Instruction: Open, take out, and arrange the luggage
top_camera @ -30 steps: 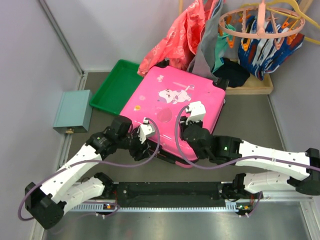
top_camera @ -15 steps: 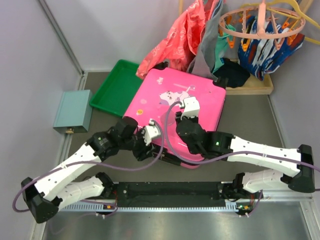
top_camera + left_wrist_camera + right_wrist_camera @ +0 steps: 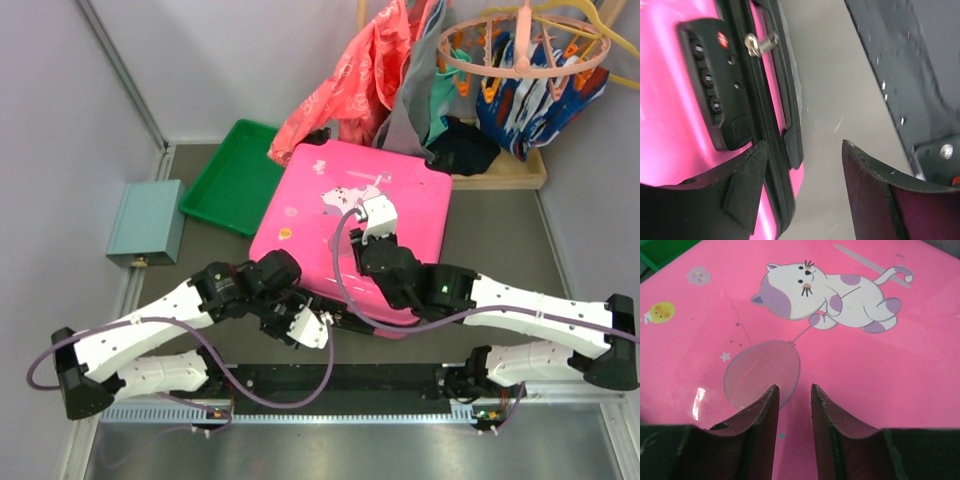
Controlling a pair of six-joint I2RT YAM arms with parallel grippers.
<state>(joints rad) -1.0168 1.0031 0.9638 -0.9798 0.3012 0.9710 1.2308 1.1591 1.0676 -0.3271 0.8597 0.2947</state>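
The hot-pink luggage [image 3: 410, 190] lies flat and closed in the middle of the table, cat sticker up. My left gripper [image 3: 318, 330] is open at its near edge. In the left wrist view [image 3: 802, 145] one finger [image 3: 747, 185] lies against the pink side [image 3: 670, 125] beside the black zipper line, below the combination lock [image 3: 710, 85] and a metal zipper pull [image 3: 760, 44]; nothing is between the jaws. My right gripper [image 3: 372, 212] rests over the lid [image 3: 890, 380], its jaws a narrow gap apart and empty, pointing at the cat sticker [image 3: 825, 292].
A green tray [image 3: 232, 175] and a pale-teal box [image 3: 147, 222] sit left of the luggage. A pile of clothes [image 3: 380, 80] and a round peg hanger [image 3: 520, 50] crowd the back. A black rail [image 3: 340, 380] runs along the near edge.
My left gripper has turned at the near edge, facing the lock side. My right gripper has barely moved on the lid. The luggage has shifted a little.
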